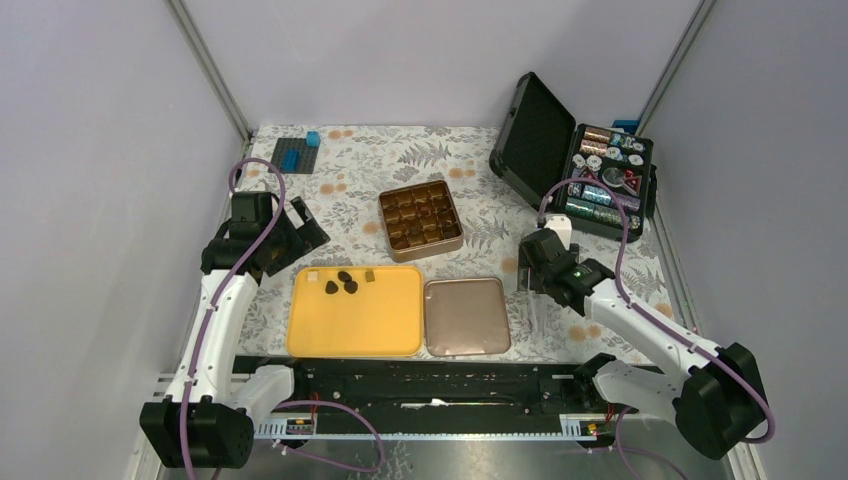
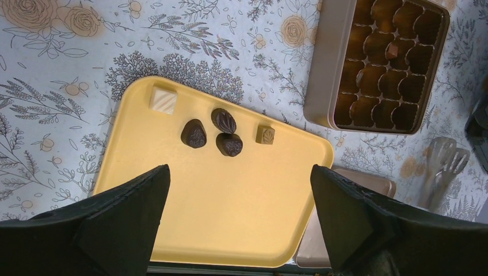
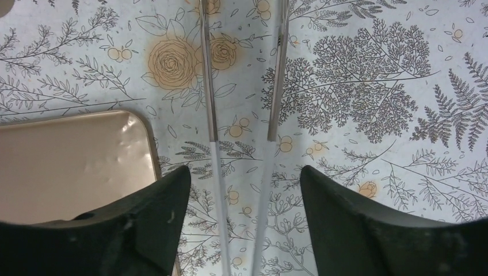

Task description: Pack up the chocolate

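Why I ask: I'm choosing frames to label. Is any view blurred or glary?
Left wrist: chocolates sharp, left gripper nearly featureless black. Right wrist: mild sheen on the lid, tongs blur near the lens. Top external: even light, little shadow, chocolates tiny.

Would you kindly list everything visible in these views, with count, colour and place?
dark chocolates: three, dark brown, clustered at the tray's far edge.
square chocolates: two, one cream and one tan, flanking the dark ones.
tray: one, yellow, near centre-left.
chocolate box: one, gold with brown cells, beyond the tray.
lid: one, tan, right of the tray.
case: one, black, open, far right corner.
baseplate: one, dark grey, far left, with a blue block at its far corner.
tongs: one, silvery, between the right gripper's fingers.
left gripper: black, open, above the tray.
right gripper: black, right of the lid; grip unclear.
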Available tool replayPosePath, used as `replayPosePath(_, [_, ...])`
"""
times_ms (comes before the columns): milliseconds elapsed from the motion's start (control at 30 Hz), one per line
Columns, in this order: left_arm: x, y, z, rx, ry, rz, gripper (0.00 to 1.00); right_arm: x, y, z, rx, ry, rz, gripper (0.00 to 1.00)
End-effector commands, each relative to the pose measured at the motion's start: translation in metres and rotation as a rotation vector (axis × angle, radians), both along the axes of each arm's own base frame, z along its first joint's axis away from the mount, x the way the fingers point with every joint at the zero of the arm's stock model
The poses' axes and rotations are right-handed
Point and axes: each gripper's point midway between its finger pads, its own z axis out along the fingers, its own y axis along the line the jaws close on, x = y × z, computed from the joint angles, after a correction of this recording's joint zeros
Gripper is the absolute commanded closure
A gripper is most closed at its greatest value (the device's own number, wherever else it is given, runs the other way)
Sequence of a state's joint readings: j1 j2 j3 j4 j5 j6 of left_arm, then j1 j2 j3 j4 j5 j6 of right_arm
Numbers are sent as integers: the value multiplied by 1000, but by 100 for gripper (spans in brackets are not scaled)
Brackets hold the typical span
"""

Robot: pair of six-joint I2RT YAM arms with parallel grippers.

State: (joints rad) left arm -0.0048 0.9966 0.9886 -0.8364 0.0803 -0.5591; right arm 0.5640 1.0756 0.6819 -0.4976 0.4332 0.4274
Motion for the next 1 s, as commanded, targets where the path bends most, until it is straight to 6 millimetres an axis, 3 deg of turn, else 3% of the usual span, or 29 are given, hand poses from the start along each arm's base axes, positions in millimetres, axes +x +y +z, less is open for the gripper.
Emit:
replayPosePath(0, [8, -2, 15, -12, -70, -9, 1, 12, 1, 12, 28, -65, -35, 20])
replayPosePath(133, [9, -1, 11, -9, -61, -8, 1, 17, 7, 27, 41, -94, 12, 16])
replayPosePath(300, [10, -6, 6, -38, -56, -14, 1, 20, 36, 33, 135, -59, 100, 17])
replayPosePath(400, [9, -6, 5, -40, -55, -10, 1, 11, 58, 20, 199, -22, 127, 22])
replayPosePath(600, [6, -7, -1, -43, -43, -14, 1, -13, 82, -23, 262, 85, 116, 36])
replayPosePath(967, [6, -12, -5, -60, -24, -39, 1, -27, 67, -74, 163, 189, 47, 53])
